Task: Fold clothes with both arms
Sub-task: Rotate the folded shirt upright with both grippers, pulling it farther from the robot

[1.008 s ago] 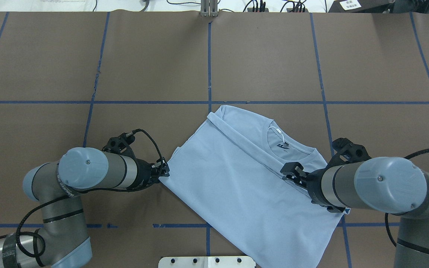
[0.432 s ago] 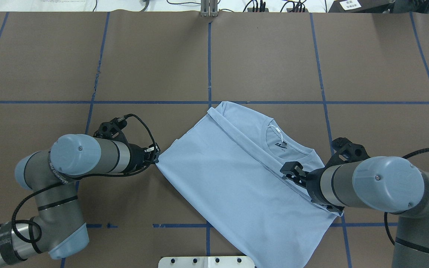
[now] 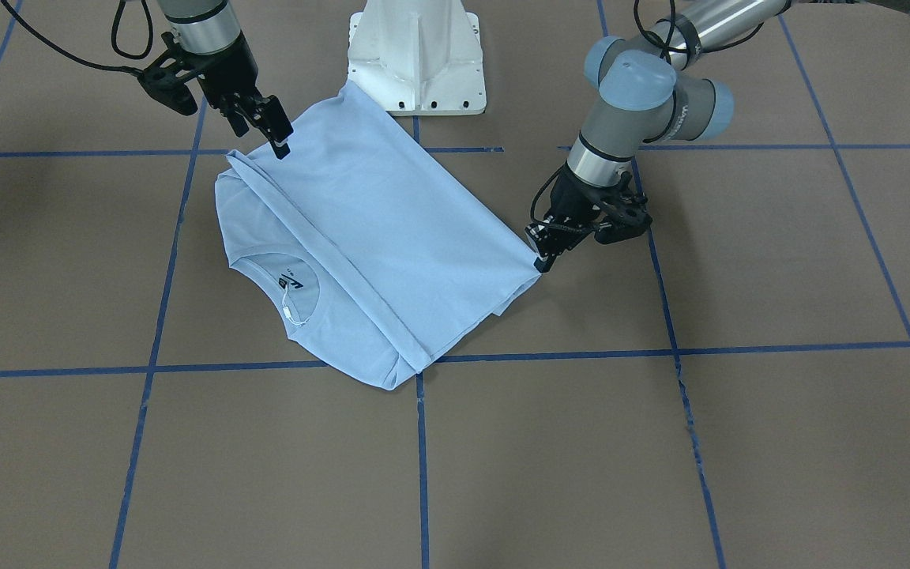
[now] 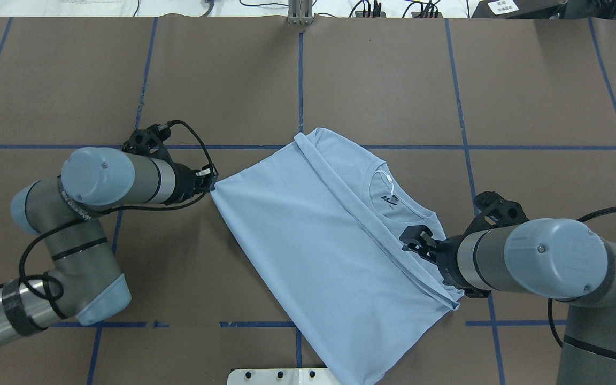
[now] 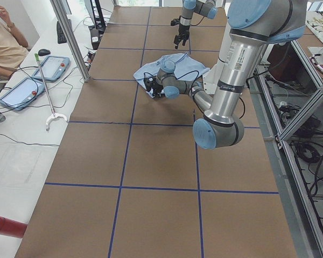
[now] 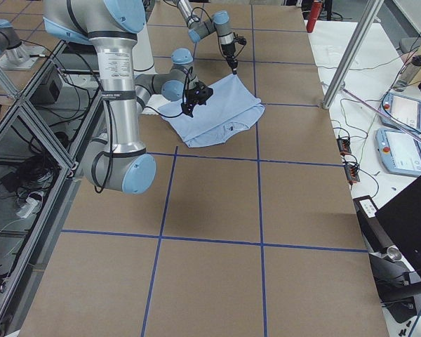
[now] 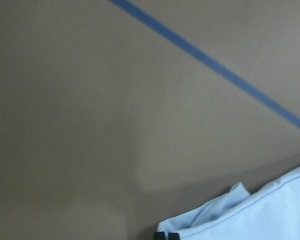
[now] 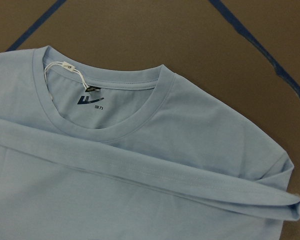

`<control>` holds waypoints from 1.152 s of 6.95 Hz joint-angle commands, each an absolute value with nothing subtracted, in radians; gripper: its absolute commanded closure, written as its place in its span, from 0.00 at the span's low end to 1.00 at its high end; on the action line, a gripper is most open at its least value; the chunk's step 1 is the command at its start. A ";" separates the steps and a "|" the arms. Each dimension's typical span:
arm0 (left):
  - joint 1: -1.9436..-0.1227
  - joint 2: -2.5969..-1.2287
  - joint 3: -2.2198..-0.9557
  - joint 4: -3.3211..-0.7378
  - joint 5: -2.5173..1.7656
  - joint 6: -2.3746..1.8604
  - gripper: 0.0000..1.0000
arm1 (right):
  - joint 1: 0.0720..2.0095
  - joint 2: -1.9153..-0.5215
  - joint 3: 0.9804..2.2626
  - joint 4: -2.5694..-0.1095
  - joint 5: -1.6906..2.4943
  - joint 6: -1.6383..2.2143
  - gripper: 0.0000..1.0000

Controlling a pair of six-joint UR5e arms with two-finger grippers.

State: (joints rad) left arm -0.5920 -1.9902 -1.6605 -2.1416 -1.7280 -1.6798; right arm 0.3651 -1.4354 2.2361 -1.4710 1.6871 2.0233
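My table (image 4: 383,80) wears a brown cover, ruled into big squares by blue tape lines (image 4: 301,91). A white pedestal (image 3: 415,55) sits at my edge of it. Past the far edge runs a white bench (image 5: 21,140) carrying two tablets (image 5: 53,67), with a seated operator (image 5: 5,43); slanted aluminium posts (image 5: 70,37) rise there. Behind me an aluminium frame (image 5: 307,107) stands over tangled cables (image 6: 28,175). The light is even and soft.

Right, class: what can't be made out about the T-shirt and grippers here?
T-shirt chest area: covered by its own folded-over layer, all views.
Its corner nearest the robot: cut off by the overhead view's bottom edge.
Neck label lettering: too small, right wrist view.
Left gripper grip: its fingers hide the contact, overhead and front-facing views.
Left gripper: mostly cut off by the left wrist view's bottom edge.
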 commanded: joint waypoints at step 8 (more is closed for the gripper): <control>-0.782 -2.460 -0.874 -2.506 -1.710 -1.585 0.96 | 0.405 -1.257 2.145 -1.463 1.586 2.025 0.00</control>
State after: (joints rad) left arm -0.7816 -2.4496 -0.9036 -2.4787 -1.7160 -1.5853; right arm 0.4034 -1.2871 2.1640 -1.4634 1.6124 2.0249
